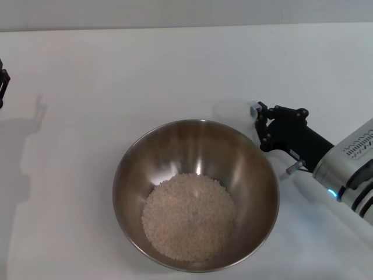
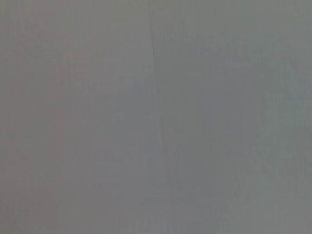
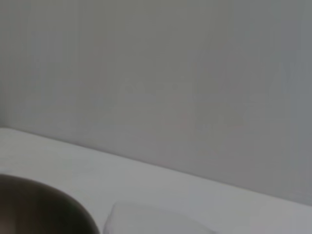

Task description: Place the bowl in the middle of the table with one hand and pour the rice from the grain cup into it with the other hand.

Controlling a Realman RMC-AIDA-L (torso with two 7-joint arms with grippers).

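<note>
Risks first: grain cup (image 1: 238, 112) barely readable against white table (image 1: 116, 70), sitting just beyond the far-right rim of bowl (image 1: 196, 195); easy to knock over with a careless retreat, or drag along if the release is incomplete; upright or tilted not clear from here. Arm low beside the bowl rim; sideways swing could clip the steel and shove the bowl off centre, spilling grains. Any leftover grains in the cup would scatter on the table if tipped; cup contents not readable.

Right gripper (image 1: 256, 119) at the bowl's far-right edge, tips right at the cup; appears closed around the grain cup, though contact hard to confirm through clear plastic. Left gripper (image 1: 3, 84) only a dark sliver at the left edge of the head view, well apart from everything; fingers not readable; left wrist view blank grey.

Bowl: large, round, shiny steel, reflective inside, roughly mid-table, nearer the front. Rice (image 1: 190, 217) a pale beige heap on the bowl floor, toward the near side; none seen on the table. Pour judged done; cup set-down or release likely the step in hand. Right wrist view: dark bowl rim (image 3: 44, 207) low in the corner, pale translucent cup edge (image 3: 151, 222) just beside it.
</note>
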